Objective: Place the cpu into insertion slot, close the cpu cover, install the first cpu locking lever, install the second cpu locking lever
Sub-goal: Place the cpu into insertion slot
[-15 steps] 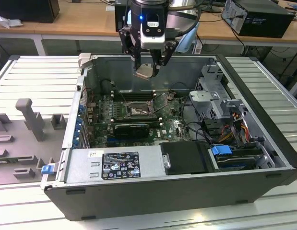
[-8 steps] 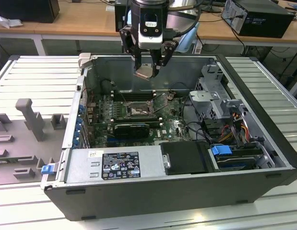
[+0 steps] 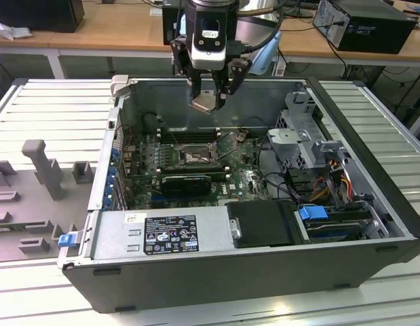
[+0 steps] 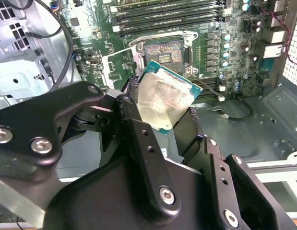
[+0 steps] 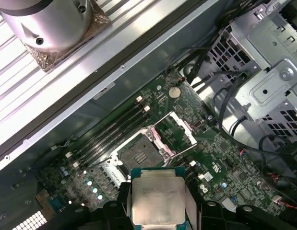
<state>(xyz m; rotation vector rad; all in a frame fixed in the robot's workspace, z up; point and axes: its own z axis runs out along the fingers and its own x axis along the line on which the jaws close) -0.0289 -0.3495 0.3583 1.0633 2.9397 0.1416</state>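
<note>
My gripper [image 3: 208, 102] hangs over the back of the open computer case, shut on the cpu [image 3: 204, 102], a thin square chip with a silvery face. In the second wrist view the cpu [image 4: 167, 98] [image 5: 158, 199] sits tilted between the black fingers [image 4: 134, 103] [image 5: 196, 208], well above the board. The insertion slot [image 3: 194, 156] [image 4: 163, 51] [image 5: 138, 155] is a dark square socket lying bare on the green board [image 3: 240, 180]. The cpu cover [image 4: 117, 67] [image 5: 176, 130] is swung up and open beside the socket.
Long black memory slots [image 3: 186, 133] run behind the socket and a black expansion card [image 3: 186, 182] lies in front of it. A metal drive cage [image 3: 298, 136] and cables [image 3: 332, 173] fill the exterior view's right. The power supply [image 3: 162, 234] sits at the front.
</note>
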